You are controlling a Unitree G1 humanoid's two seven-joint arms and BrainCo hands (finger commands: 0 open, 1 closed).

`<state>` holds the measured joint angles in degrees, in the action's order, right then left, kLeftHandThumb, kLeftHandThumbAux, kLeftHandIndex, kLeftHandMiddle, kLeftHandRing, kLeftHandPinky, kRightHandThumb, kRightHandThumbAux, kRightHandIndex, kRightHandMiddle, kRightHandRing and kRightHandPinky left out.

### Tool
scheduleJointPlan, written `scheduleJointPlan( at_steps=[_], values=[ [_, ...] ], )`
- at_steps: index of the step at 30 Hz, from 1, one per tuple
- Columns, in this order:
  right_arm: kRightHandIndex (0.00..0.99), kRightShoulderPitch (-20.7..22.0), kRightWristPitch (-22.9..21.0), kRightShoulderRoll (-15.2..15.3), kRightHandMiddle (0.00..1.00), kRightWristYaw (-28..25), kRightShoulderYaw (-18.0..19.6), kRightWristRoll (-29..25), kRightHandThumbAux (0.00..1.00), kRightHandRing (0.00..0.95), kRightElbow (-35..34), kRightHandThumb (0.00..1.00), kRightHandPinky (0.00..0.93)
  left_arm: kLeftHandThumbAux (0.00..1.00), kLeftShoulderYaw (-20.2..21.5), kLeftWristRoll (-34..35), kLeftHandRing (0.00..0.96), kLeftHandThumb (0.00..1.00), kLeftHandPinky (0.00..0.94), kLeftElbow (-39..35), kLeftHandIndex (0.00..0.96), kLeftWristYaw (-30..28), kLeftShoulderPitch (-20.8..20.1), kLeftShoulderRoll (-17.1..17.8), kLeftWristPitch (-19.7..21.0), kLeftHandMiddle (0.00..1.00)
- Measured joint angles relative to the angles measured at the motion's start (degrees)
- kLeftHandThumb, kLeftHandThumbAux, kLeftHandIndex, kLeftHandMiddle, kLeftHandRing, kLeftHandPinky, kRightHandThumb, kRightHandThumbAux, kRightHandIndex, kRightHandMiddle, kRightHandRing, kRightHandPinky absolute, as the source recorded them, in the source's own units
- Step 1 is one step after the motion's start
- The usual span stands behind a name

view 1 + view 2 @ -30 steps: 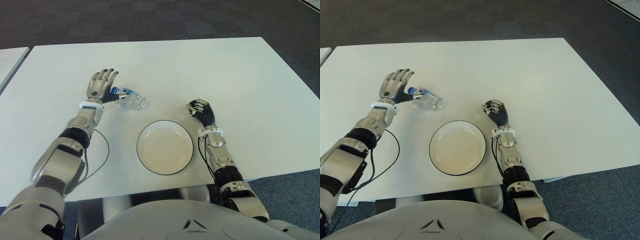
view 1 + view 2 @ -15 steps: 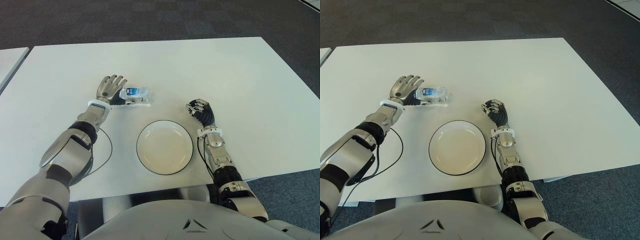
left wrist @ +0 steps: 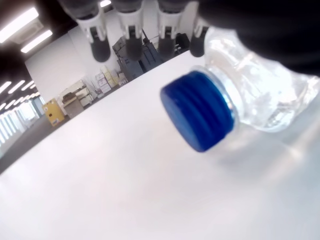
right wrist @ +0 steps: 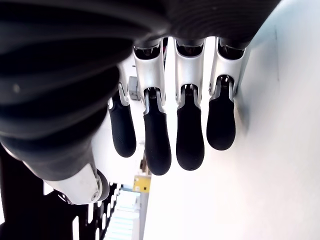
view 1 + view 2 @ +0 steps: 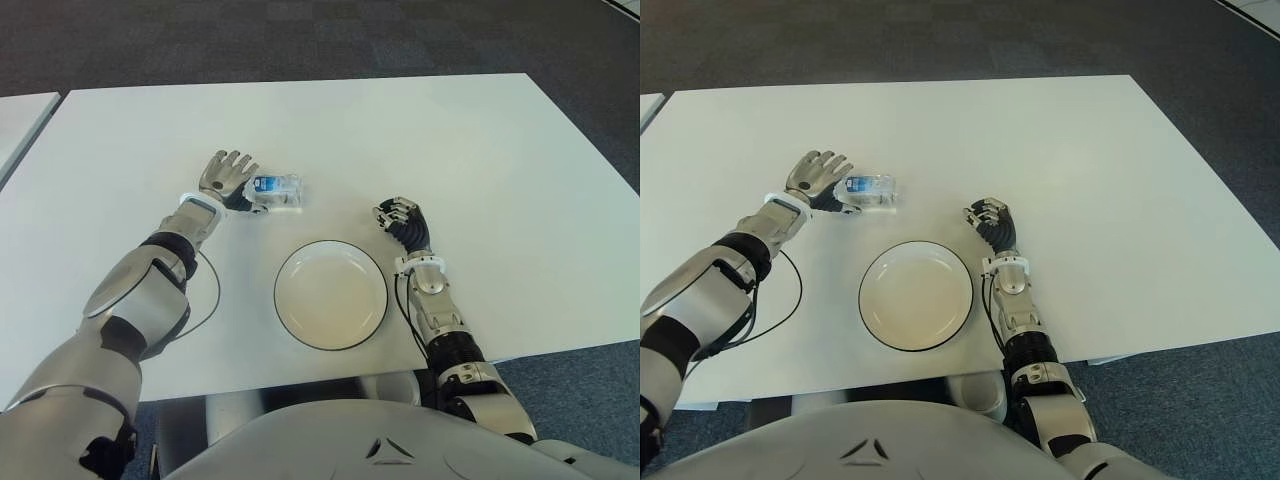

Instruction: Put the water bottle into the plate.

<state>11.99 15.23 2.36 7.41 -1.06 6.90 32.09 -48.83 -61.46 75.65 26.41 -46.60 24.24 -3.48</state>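
The water bottle (image 5: 276,192), clear with a blue label and blue cap (image 3: 200,117), lies on its side on the white table (image 5: 480,150), behind and to the left of the plate. My left hand (image 5: 228,175) lies flat just left of the bottle's cap end, fingers (image 3: 132,30) spread straight and not wrapped around it. The white plate (image 5: 278,292) with a dark rim sits near the table's front edge and holds nothing. My right hand (image 5: 402,220) shows to the right of the plate with its fingers (image 4: 165,130) curled, holding nothing.
A black cable (image 5: 207,300) loops on the table beside my left forearm. A second white table (image 5: 18,125) stands off to the left. Dark carpet surrounds both tables.
The bottle has swung from a diagonal lie to lying crosswise, slightly farther right. My left hand followed it to the right and lowered. The right hand has not moved.
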Motion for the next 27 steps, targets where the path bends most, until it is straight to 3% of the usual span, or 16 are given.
scheduleJointPlan(
  at_steps=[10,27],
  values=[
    [0.433,-0.16,0.14,0.21,0.58,-0.06,0.07,-0.15,0.729,0.612,0.01,0.708,0.634,0.2,-7.45,-4.26,0.0,0.583,0.0,1.07,0.0,0.34,-1.83,0.39,1.06,0.0],
    [0.433,-0.2,0.21,0.89,0.55,1.03,0.08,0.67,0.73,0.568,0.28,0.707,0.59,0.233,-15.21,-6.81,0.0,0.587,0.0,1.43,0.0,-0.03,-2.98,0.59,2.17,0.0]
  ],
)
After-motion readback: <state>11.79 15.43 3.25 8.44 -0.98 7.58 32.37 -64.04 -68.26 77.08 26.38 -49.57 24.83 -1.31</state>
